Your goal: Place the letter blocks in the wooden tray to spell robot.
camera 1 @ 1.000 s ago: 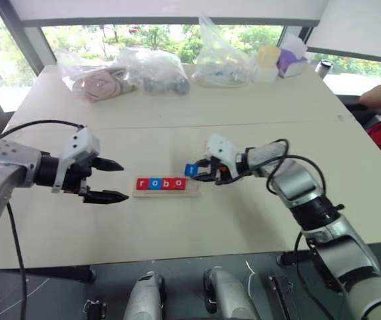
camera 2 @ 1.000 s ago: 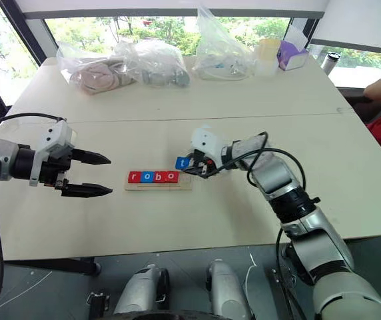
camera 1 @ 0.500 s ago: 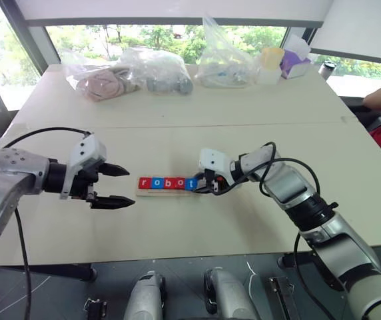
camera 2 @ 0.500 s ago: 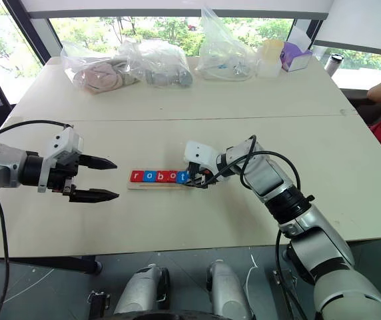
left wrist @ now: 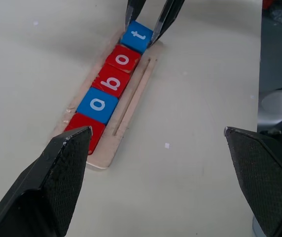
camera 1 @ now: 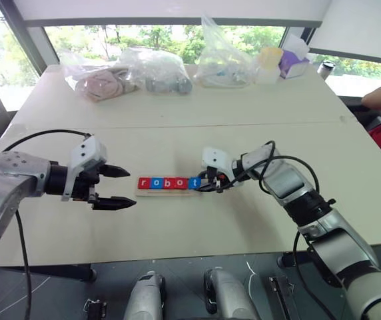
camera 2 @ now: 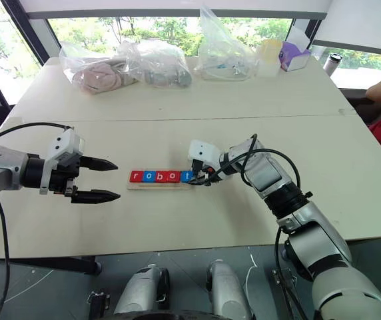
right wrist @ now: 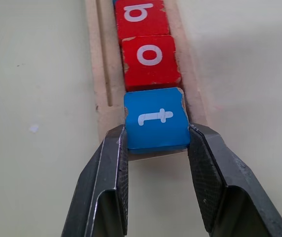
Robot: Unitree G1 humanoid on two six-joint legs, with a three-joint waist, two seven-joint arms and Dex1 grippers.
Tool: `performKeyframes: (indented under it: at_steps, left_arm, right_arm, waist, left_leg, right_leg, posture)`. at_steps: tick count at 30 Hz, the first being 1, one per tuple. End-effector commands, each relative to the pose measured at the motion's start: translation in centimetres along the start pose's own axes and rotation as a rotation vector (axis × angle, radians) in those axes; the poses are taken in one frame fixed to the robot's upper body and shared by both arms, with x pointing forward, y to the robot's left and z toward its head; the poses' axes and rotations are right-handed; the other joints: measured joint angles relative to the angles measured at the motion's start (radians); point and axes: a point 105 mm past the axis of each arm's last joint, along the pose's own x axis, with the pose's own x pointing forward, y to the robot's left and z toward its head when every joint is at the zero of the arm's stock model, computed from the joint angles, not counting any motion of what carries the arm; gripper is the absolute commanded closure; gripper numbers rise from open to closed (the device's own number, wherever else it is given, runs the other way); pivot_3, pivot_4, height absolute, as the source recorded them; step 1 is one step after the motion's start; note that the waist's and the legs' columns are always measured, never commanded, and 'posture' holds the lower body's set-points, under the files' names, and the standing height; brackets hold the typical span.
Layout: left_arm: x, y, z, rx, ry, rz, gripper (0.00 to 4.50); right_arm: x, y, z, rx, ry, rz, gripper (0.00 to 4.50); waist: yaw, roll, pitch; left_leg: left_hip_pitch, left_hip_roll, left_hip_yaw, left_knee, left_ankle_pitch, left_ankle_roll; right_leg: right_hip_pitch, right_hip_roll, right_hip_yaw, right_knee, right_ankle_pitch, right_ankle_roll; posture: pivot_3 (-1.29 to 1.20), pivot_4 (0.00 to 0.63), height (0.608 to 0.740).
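Bright daylight from windows point(camera 1: 164, 37) (overexposed); soft shadows, frames sharp.

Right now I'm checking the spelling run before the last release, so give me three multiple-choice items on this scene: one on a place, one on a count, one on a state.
1. Where is the blue t block?
A. On the table beside the plastic bags
B. At the end of the row in the wooden tray, next to a red o block
C. Between the left gripper's fingers

2. How many letter blocks lie in the tray?
A. Three
B. Four
C. Five

3. How do the two grippers stand?
A. Left gripper open with nothing in it, right gripper shut on the t block
B. Both open
C. Left shut on a block, right open

Answers:
1 B, the t sits after the o at the tray's end.
2 C, the head views show r, o, b, o, t in line.
3 A, the right fingers press both sides of the t; the left fingers are spread apart.
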Motion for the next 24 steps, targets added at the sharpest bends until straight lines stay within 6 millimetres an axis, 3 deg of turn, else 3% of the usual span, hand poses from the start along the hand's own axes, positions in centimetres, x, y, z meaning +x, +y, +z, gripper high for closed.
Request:
performKeyframes:
  at_steps: [1,14,20,21,24]
  left_arm:
    - [-0.5,-0.1,1.0,0.041,-0.025,0.018,0.00]
    - [-0.5,0.0,1.0,0.036,-0.032,0.037,0.00]
    - [-0.4,0.2,0.9,0.037,-0.032,0.041,0.00]
    - [-0.4,0.2,1.0,0.037,-0.032,0.042,0.00]
    - [-0.5,0.4,1.0,0.039,-0.031,0.044,0.00]
  right_arm:
    - [-0.2,-0.6,0.9,-0.012,-0.029,-0.017,3.38]
    - [0.4,0.0,1.3,-0.015,-0.051,0.022,3.38]
    - [-0.2,-0.6,2.3,-0.036,-0.096,-0.015,0.36]
    - [-0.6,-0.9,2.9,-0.038,-0.116,-0.028,0.05]
    - [-1.8,-1.5,4.3,-0.039,-0.173,-0.061,0.05]
  waist:
    - [0.000,0.000,0.000]
    - [-0.002,0.000,0.000]
    - [-0.001,0.000,0.000]
    - [-0.001,0.000,0.000]
    - [0.000,0.000,0.000]
  left_leg:
    - [0.000,0.000,0.000,0.000,0.000,0.000]
    - [0.000,0.000,0.000,0.000,0.000,0.000]
    - [0.000,0.000,0.000,0.000,0.000,0.000]
    - [0.000,0.000,0.000,0.000,0.000,0.000]
    - [0.000,0.000,0.000,0.000,0.000,0.000]
  right_leg:
    - [0.000,0.000,0.000,0.000,0.000,0.000]
    - [0.000,0.000,0.000,0.000,0.000,0.000]
    - [0.000,0.000,0.000,0.000,0.000,0.000]
    - [0.000,0.000,0.000,0.000,0.000,0.000]
    - [0.000,0.000,0.000,0.000,0.000,0.000]
  posture:
    - [0.00,0.150,0.740]
    - [0.00,0.150,0.740]
    - [0.00,0.150,0.740]
    - [0.00,0.150,0.740]
    - [0.00,0.150,0.740]
